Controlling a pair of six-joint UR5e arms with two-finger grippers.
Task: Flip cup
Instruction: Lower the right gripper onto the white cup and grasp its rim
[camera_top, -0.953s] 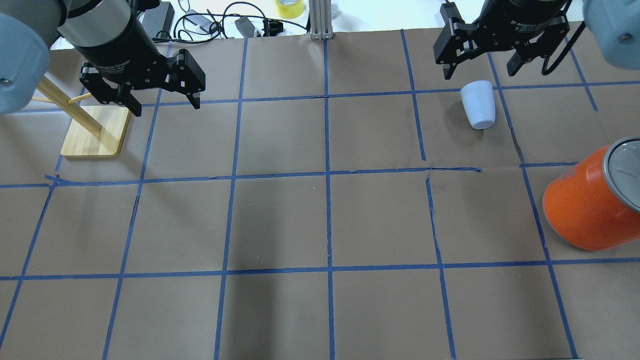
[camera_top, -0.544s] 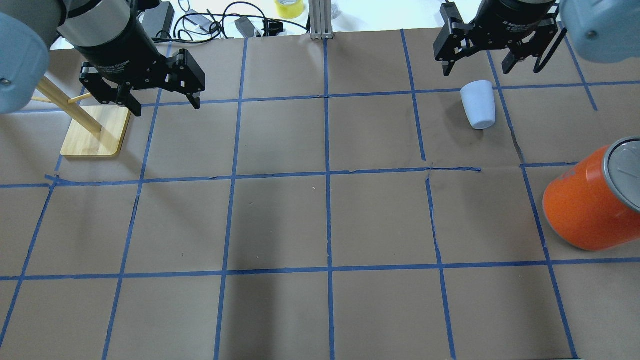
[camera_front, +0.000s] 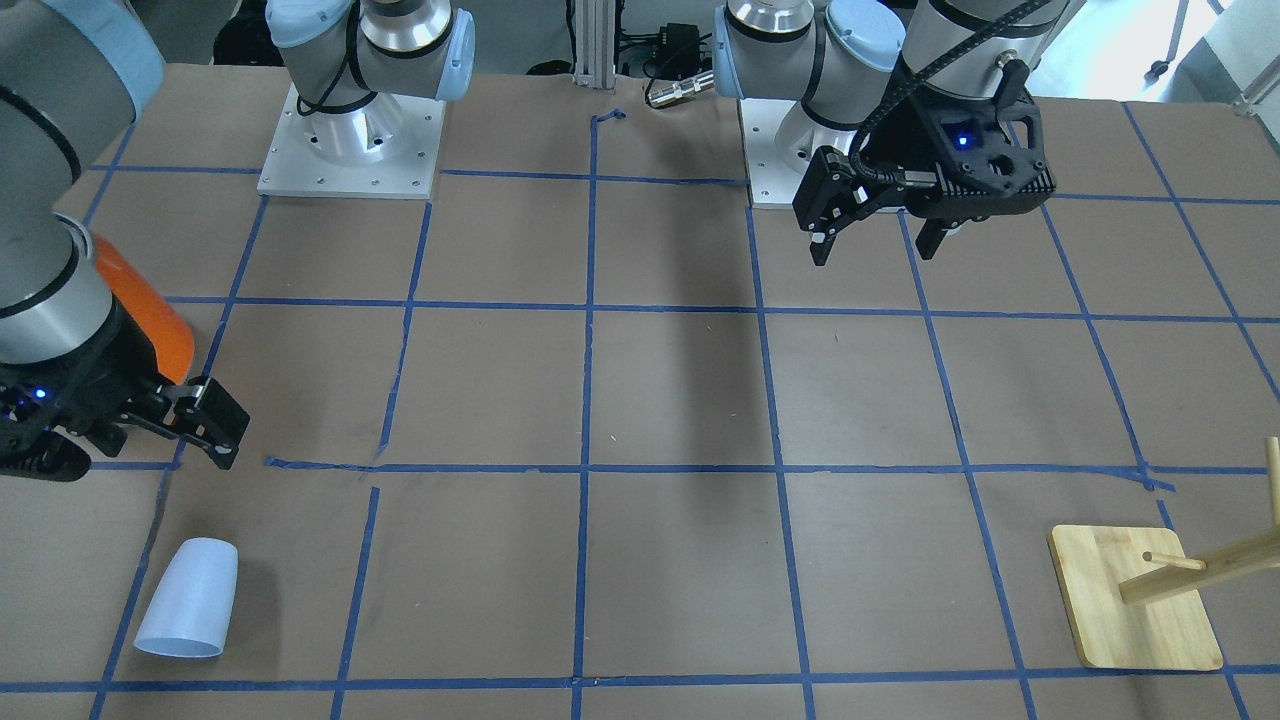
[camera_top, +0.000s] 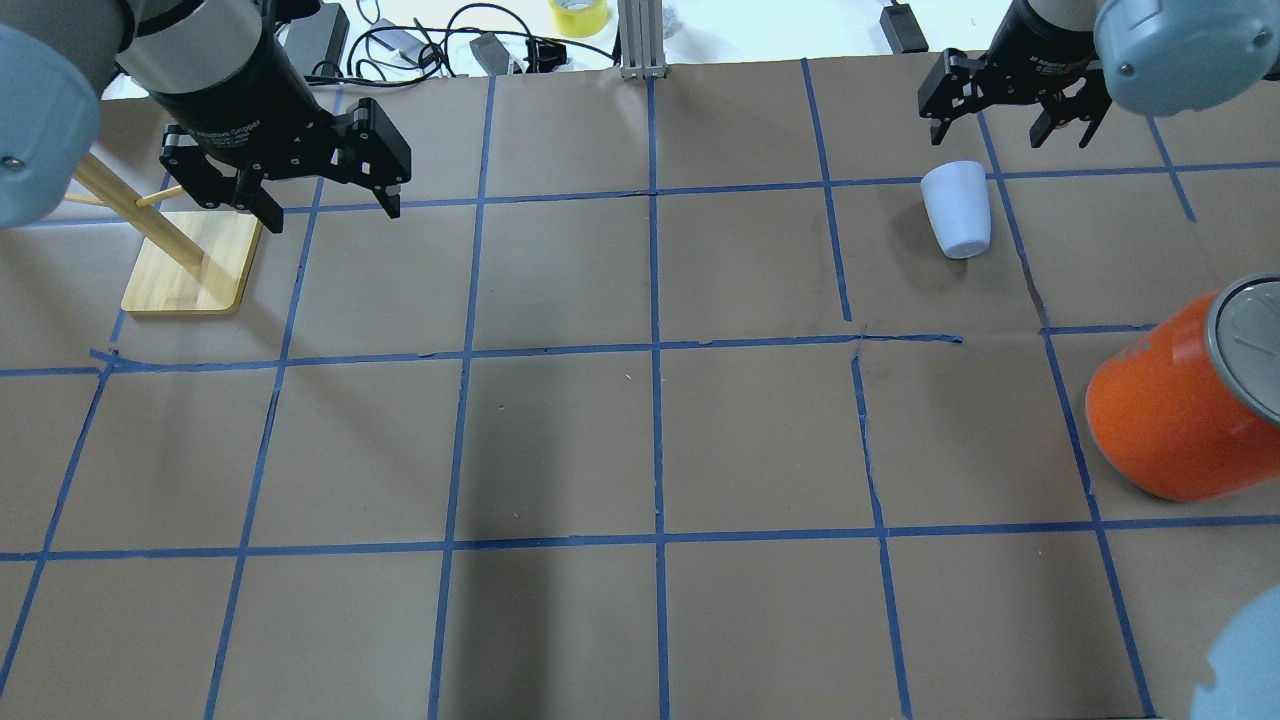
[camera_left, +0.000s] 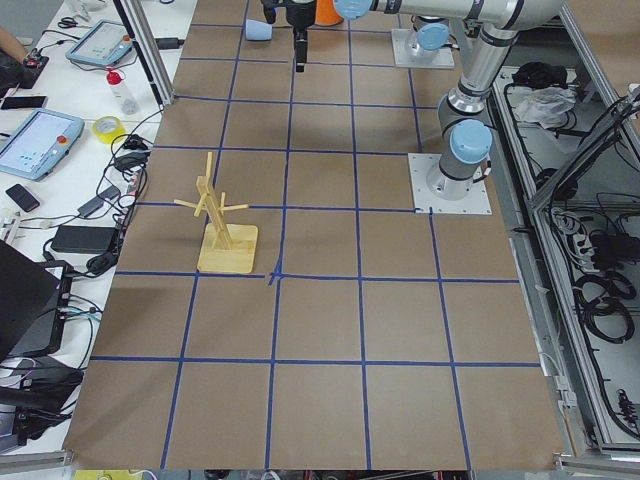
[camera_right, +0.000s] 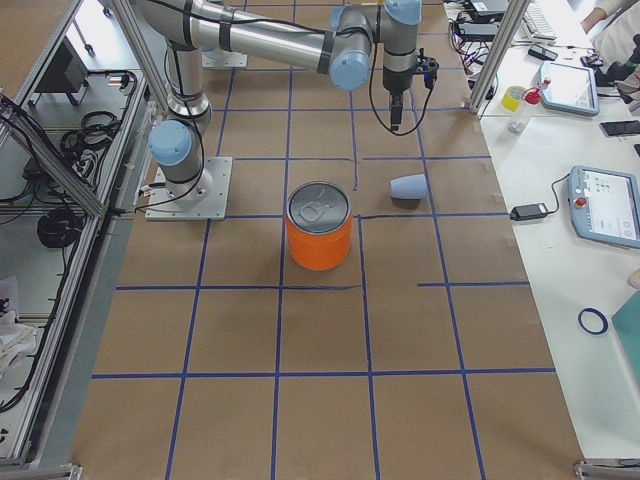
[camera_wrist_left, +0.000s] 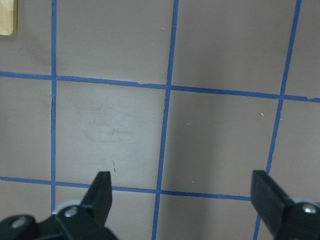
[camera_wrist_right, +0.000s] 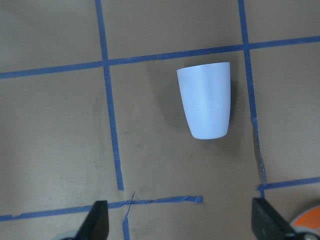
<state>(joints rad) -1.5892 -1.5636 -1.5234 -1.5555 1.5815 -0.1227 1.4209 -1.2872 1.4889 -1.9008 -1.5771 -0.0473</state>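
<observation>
The right gripper (camera_top: 990, 140) is hovering above the brown paper-covered table (camera_top: 560, 440) marked with a blue tape grid, its two black fingers standing wide apart and holding nothing. The small pale blue-white plastic cup (camera_top: 956, 210) is lying on its side on the paper, below this gripper and touching neither finger. In the right wrist view the cup (camera_wrist_right: 205, 100) is showing ahead of the fingertips, between them, with its narrow base pointing back toward the gripper. The big orange can with a silver top (camera_top: 1170, 420) is standing well apart from the cup, out beyond one finger of that gripper.

The left gripper (camera_top: 330, 205) is hanging over bare paper, its fingers likewise spread and empty. A pale wooden rack on a flat square base (camera_top: 190, 265) is sitting well away from it.
</observation>
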